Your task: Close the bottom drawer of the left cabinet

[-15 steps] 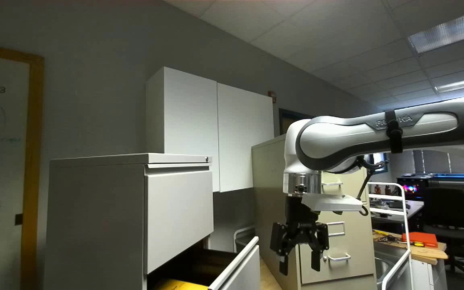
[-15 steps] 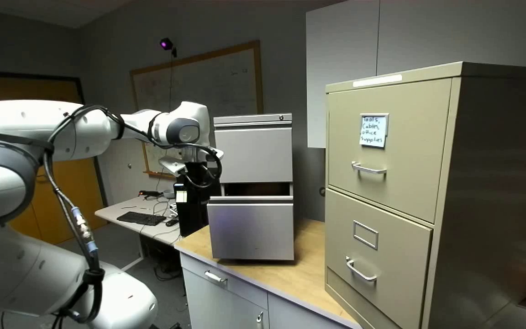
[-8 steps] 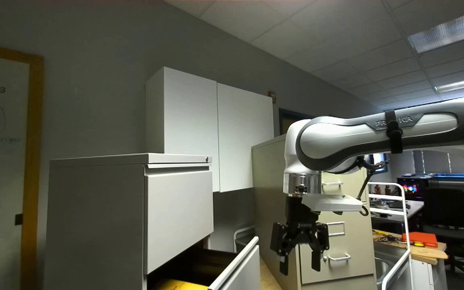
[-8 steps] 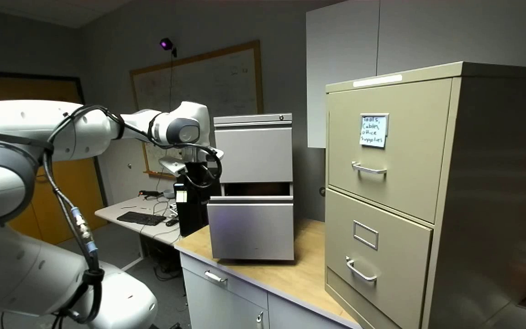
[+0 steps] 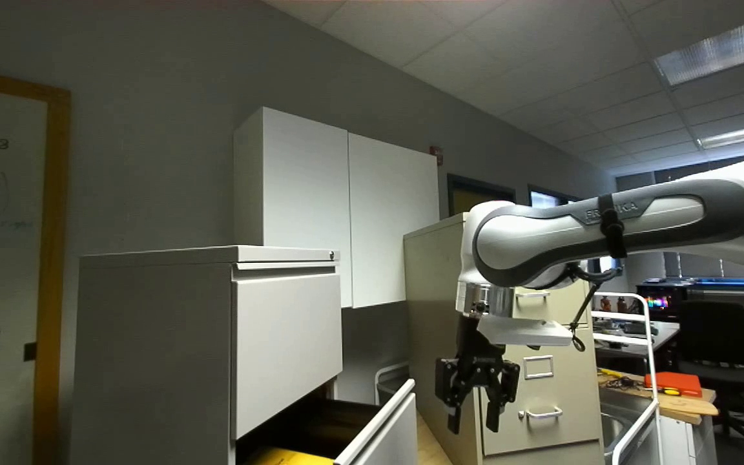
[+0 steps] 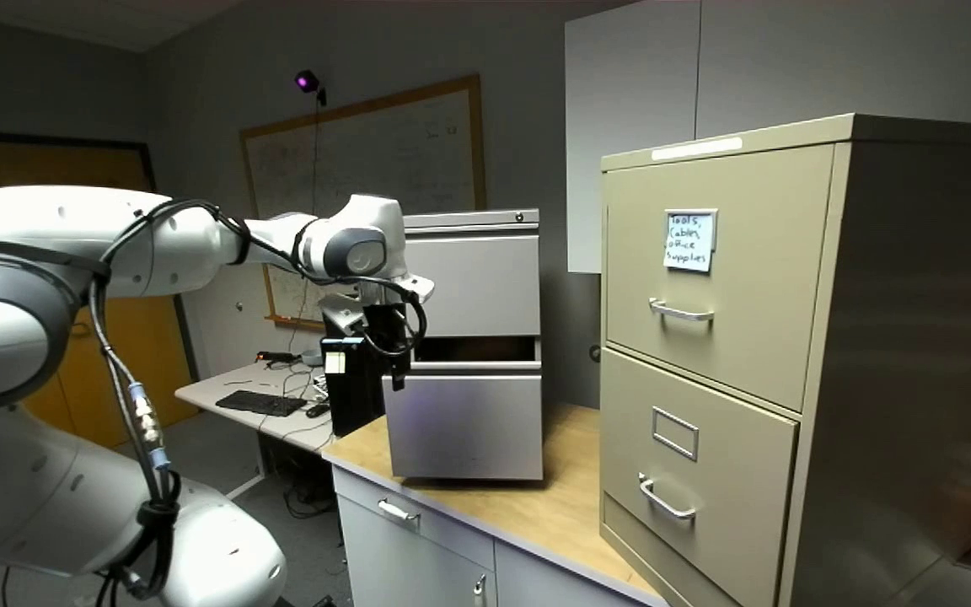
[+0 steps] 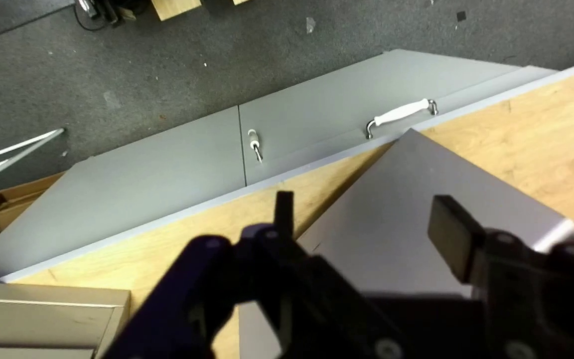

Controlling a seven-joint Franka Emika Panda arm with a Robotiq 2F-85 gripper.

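The left cabinet (image 5: 152, 355) is a white box on a wooden counter; its top also shows in an exterior view (image 6: 469, 221). Its bottom drawer is pulled out, with a flat front panel (image 5: 390, 431) and something yellow inside; the front also faces an exterior view (image 6: 464, 430). My gripper (image 5: 473, 423) is open and empty, pointing down and slightly tilted, in front of the drawer and apart from it. In an exterior view the gripper (image 6: 399, 379) overlaps the drawer's upper left edge. In the wrist view the drawer panel (image 7: 366, 244) lies behind the open fingers (image 7: 362, 207).
A beige filing cabinet (image 6: 705, 354) with metal handles stands beside the white cabinet on the wooden counter (image 6: 570, 447). The counter's front has a handle (image 7: 401, 112). White upper cupboards (image 5: 391, 219) hang behind. A desk with a keyboard (image 6: 262, 403) stands beyond.
In the last half second the arm has moved toward the cabinet, with the wrist slightly lower and the gripper now tilted. Before that it stood still. The drawer has not moved.
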